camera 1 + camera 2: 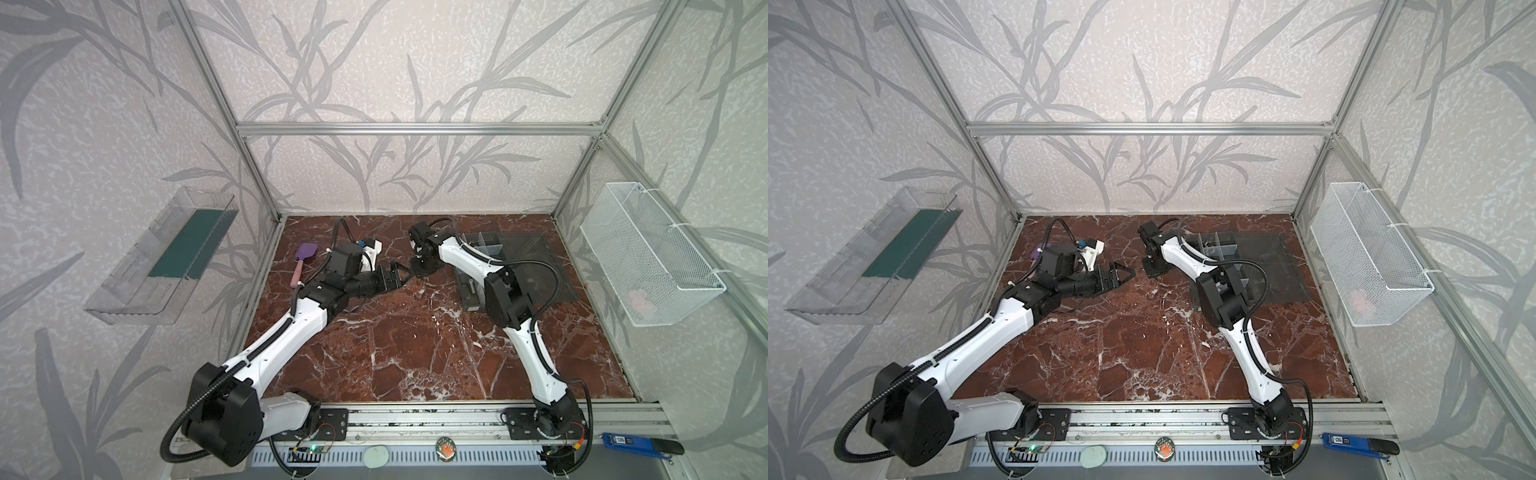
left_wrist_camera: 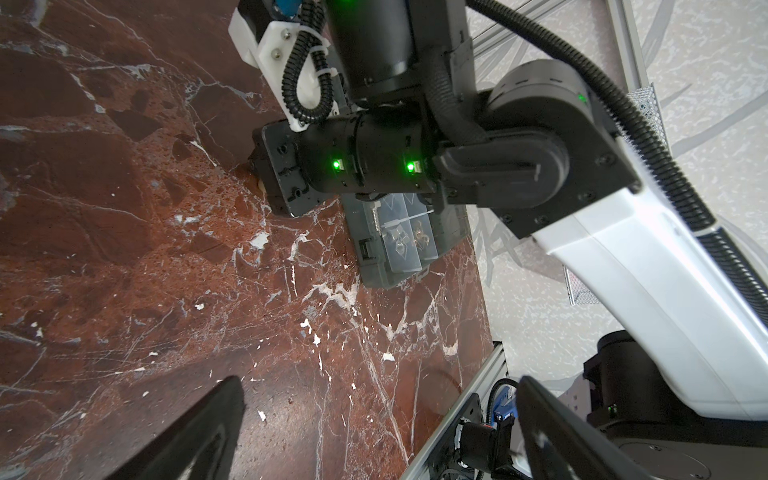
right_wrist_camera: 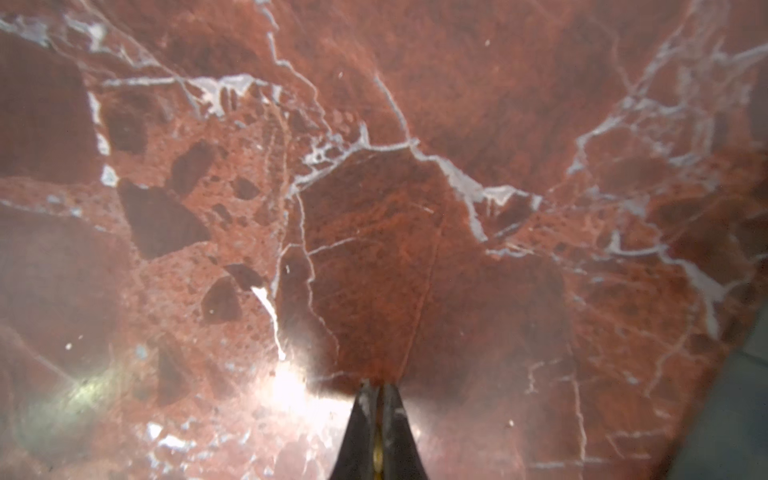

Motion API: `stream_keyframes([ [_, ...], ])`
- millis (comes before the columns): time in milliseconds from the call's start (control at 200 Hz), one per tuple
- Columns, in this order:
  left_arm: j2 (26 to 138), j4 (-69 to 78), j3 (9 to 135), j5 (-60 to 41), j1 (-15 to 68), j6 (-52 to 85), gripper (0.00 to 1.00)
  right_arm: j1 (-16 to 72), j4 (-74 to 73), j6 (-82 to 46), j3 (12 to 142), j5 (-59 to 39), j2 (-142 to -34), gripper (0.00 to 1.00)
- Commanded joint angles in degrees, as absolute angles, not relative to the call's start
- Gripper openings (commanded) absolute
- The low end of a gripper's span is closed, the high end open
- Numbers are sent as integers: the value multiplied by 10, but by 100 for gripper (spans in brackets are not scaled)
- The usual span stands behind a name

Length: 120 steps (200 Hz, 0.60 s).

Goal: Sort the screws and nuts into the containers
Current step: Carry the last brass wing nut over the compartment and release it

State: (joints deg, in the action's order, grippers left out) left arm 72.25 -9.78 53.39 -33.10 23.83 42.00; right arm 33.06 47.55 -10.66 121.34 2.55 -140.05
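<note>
My right gripper [image 3: 378, 388] points straight down with its tips at the red marble table [image 1: 395, 340], left of the organizer box [image 1: 484, 249]. Its jaws are shut, and a small brass-gold sliver, apparently a nut [image 3: 377, 451], is pinched between the fingers. The box's lid [image 1: 536, 266] lies open flat to the right. The containers [image 2: 399, 237] hold small metal parts, including a silver screw [image 2: 376, 216]. My left gripper [image 2: 378, 386] is held well above the table just left of the right one, open wide with nothing between its fingers. It shows in both top views [image 1: 401, 277] [image 1: 1125, 276].
A purple spatula [image 1: 305, 259] lies at the back left of the table. A white wire-mesh basket [image 1: 648, 257] hangs on the right wall and a clear shelf with a green strip [image 1: 162, 257] on the left wall. An aluminium rail [image 1: 415, 419] runs along the front edge.
</note>
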Motion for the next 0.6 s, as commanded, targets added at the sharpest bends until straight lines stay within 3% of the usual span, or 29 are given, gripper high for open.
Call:
stream_keyframes([
  [0, 741, -89, 555, -336, 240, 412, 99, 317, 493, -110, 1188, 37, -1303, 0],
  [320, 804, -90, 629, -320, 307, 389, 99, 200, 458, -137, 978, 56, -1085, 0],
  [595, 844, -84, 668, -314, 351, 382, 99, 85, 398, -148, 792, 43, -982, 0],
])
